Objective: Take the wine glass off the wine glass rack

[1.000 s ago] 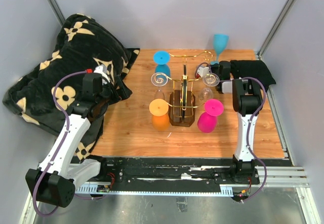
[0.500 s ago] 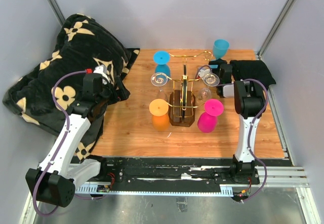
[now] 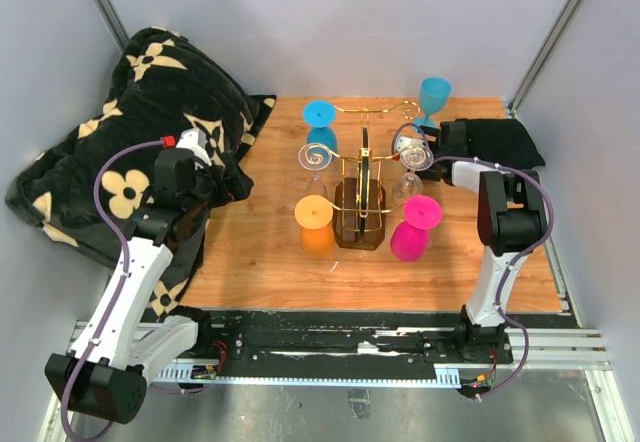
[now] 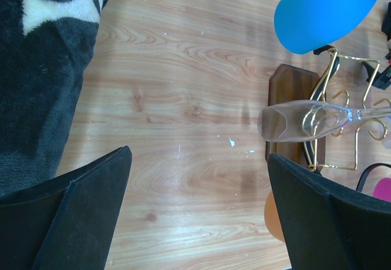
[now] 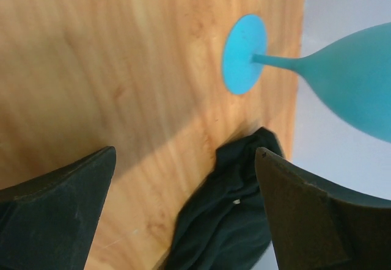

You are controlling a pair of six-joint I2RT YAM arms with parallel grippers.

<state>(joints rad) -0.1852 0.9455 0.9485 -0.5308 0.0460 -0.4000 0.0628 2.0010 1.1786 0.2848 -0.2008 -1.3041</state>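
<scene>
wine glass (image 3: 435, 93): 1 teal on table (image 3: 255, 252), 5 on wine glass rack (image 3: 360, 224) | left claw (image 4: 198, 212), right claw (image 5: 186, 215) spread

Left arm (image 3: 130, 272), white links, black joints, purple cable: rose from its near-left base, leaning forward and inward.
Left gripper (image 4: 198, 154), two black wedge-shaped fingers (image 4: 79, 215): jaws spread wide, nothing between them.
Right arm (image 3: 495, 262), same white-and-black build: stood upright, bent sharply at the elbow, forearm turned inward.
Right gripper (image 5: 183, 151), two black fingers (image 5: 55, 209): jaws spread wide, gripping nothing.
</scene>
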